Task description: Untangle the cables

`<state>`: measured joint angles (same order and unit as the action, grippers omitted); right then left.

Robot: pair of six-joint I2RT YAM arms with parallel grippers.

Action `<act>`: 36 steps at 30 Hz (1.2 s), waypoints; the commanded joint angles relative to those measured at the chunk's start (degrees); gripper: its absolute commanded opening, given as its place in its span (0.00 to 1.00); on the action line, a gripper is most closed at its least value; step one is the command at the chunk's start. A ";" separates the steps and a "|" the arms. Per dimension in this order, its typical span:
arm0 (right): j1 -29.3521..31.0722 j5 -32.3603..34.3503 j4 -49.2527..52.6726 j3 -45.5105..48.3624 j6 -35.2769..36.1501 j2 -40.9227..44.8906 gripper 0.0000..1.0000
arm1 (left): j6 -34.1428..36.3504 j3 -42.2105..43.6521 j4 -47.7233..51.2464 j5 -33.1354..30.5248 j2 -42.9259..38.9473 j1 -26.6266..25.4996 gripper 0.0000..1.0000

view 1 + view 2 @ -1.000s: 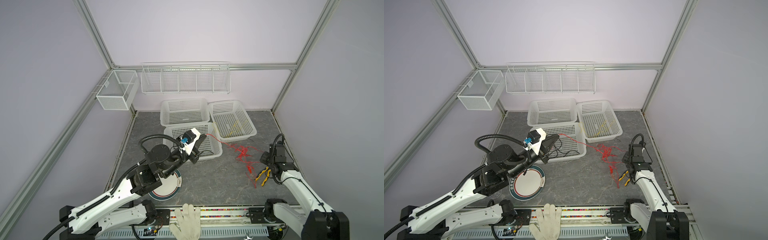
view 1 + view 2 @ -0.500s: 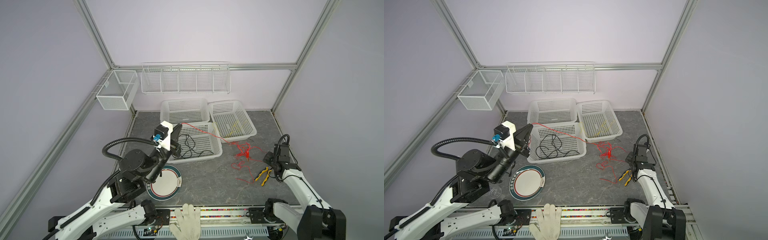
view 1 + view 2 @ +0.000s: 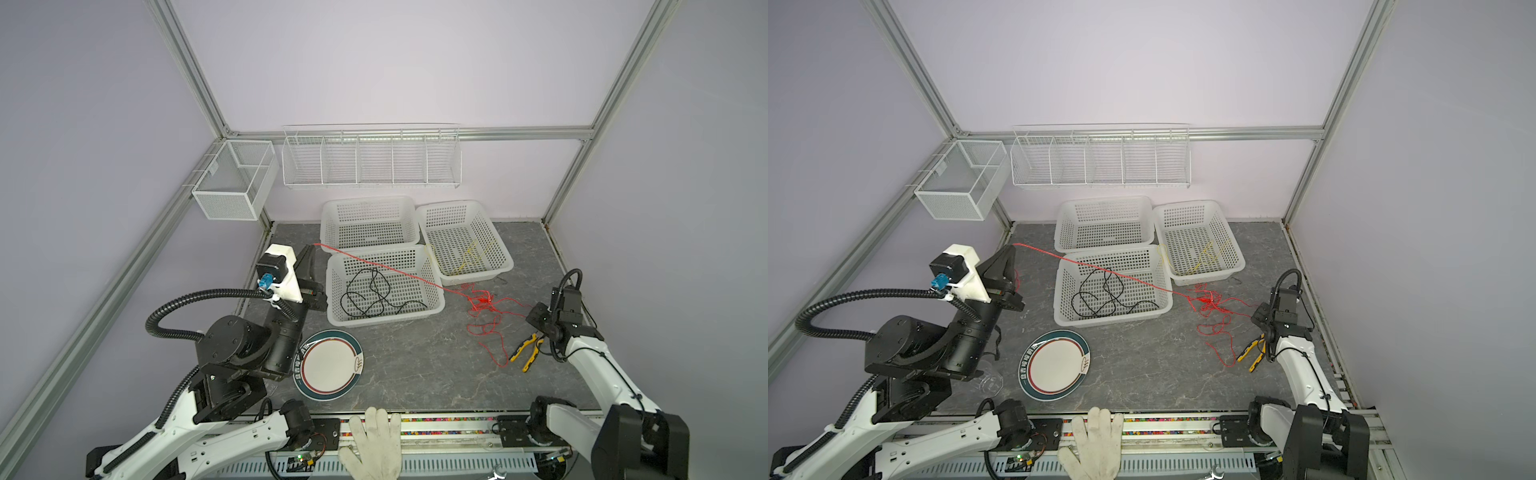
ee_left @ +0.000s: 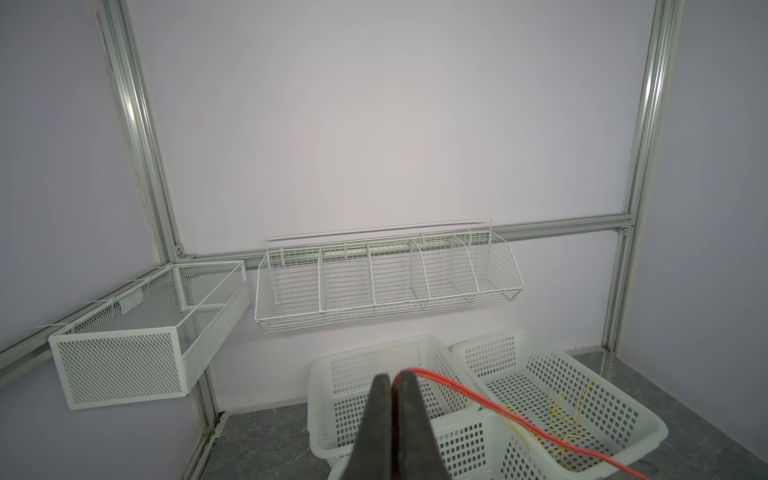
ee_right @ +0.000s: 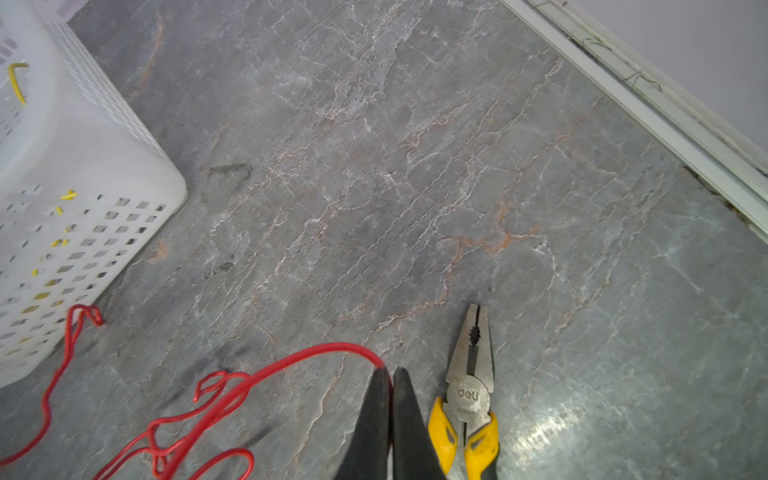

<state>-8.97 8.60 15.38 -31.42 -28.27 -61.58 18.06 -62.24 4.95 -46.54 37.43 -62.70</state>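
Since a second ago, the left arm has swung back from above the front basket to the left edge of the counter, drawing the red cable (image 3: 395, 271) out into a straight, raised line. That line runs from the left fingers (image 4: 378, 415), which are pinched together on the cable, diagonally over the front basket (image 3: 386, 318) and down to a loose red knot (image 3: 482, 298) on the counter (image 3: 415, 365), just beside the right basket (image 3: 505, 257). From the knot, slack red loops trail to the right fingers (image 5: 374, 415), also clamped on the cable low over the counter; the right arm has drawn slightly away from the knot too.

The black cable (image 3: 376, 286) lies loosely coiled by itself in the front basket, and the yellow cable (image 4: 555, 409) lies alone in the right basket, partly draped over its rim. Both look already separated. The back basket (image 3: 370, 203) shows nothing in it.

Judging by this, the task is well along: two cables are sorted, and the red one is free of the others but still snarled on itself. What remains seems to be working out that knot and the trailing loops, then setting the red cable down, probably in the back basket.

Yellow-handled pliers (image 5: 471, 395) lie just beside the right fingers, and a plate (image 3: 332, 332) sits in front of the front basket.
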 commanded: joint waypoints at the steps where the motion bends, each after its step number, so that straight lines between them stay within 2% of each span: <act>1: -0.72 -1.79 -1.42 0.04 0.14 -0.60 0.06 | -0.44 -0.67 -1.79 -0.21 -0.05 0.21 0.00; 4: -0.04 -6.85 -2.28 -0.48 1.75 0.25 0.06 | -1.28 -1.66 -0.13 2.69 2.92 0.27 0.00; 12: 3.86 -12.37 -1.70 -1.20 3.22 6.23 0.11 | -2.39 -4.14 0.56 7.61 13.47 0.21 0.00; 15: 4.61 -16.71 -2.05 -1.20 3.39 8.83 0.11 | -3.71 -3.69 -0.31 10.77 15.72 0.22 0.00; 22: 6.44 -36.03 -6.36 -2.83 4.43 11.80 0.11 | -7.53 -2.74 -2.67 17.41 19.96 0.23 0.00; 24: 7.60 -39.29 -7.19 -3.50 3.96 12.31 0.12 | -7.96 -2.46 -3.58 18.51 20.85 0.21 0.00; 30: 11.96 -38.57 -5.37 -4.28 5.00 13.13 0.12 | -9.83 -1.34 -5.77 21.24 22.19 0.21 0.00; 36: 22.23 -27.36 -0.09 -5.05 10.15 12.42 0.12 | -10.63 -0.45 -7.14 21.79 23.20 0.25 0.00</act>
<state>9.69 -24.12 12.40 -35.03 -21.85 -48.97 8.99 -63.40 0.05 -25.98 60.18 -62.65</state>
